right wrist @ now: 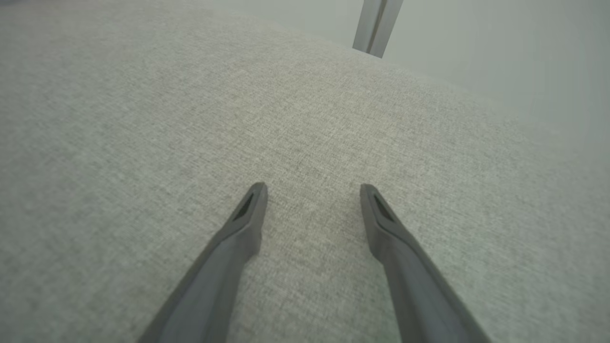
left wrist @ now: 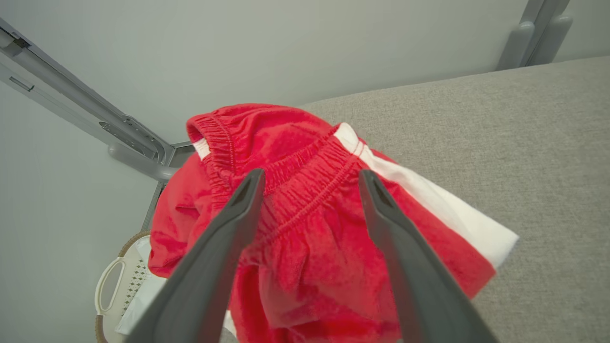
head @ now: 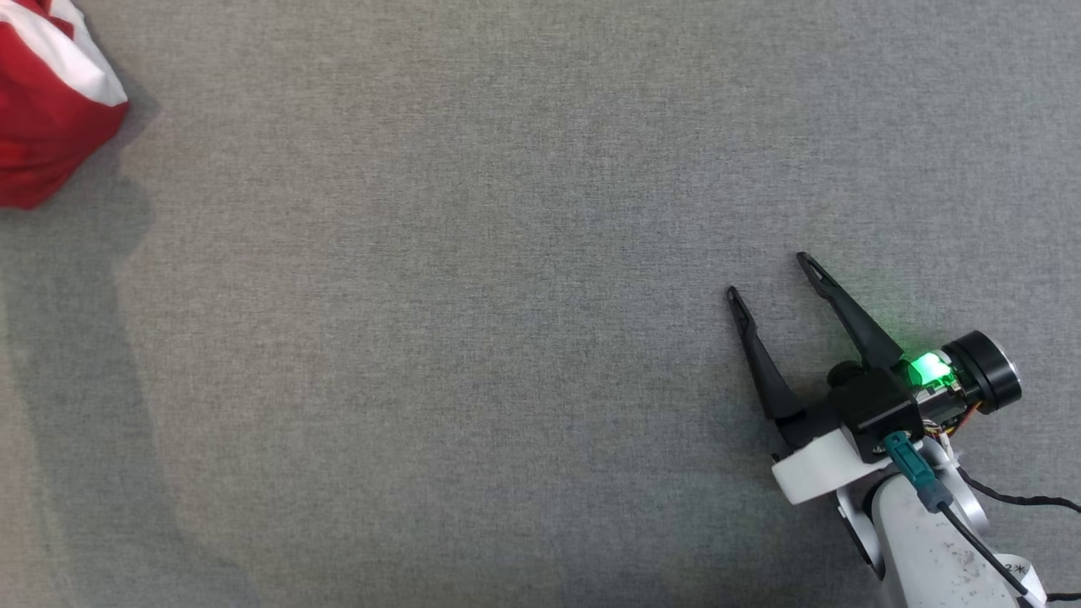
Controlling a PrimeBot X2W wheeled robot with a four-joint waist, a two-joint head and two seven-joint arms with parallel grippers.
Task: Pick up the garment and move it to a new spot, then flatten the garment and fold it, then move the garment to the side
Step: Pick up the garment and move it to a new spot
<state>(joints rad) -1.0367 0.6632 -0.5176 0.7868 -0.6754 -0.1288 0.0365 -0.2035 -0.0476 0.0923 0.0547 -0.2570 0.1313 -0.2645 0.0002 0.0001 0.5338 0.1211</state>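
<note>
Status:
- Garment [head: 46, 110]: bunched up at the far left of the table [head: 507, 338], red with a white stripe. In the head view it is cut off by the frame's edge.
- Left wrist view: garment [left wrist: 305, 247] sits right in front of me with its gathered elastic band up. Its left part looks to reach past the table [left wrist: 524, 143] edge; can't tell how far.
- Left jaws: open wide, nothing gripped. The left fingers [left wrist: 224, 247] frame the elastic band in view. Can't tell if the tips touch the cloth.
- Right jaws: open wide, empty. They are at the near right, well apart from the garment. The right fingers [head: 849, 317] point to the far left over bare grey fabric. Right wrist view shows the same: fingers [right wrist: 238, 238] low over the table [right wrist: 143, 119].
- Green light [head: 927, 367] is on at my right wrist.
- White basket [left wrist: 112, 281] sits down below the garment's left side, off the table.
</note>
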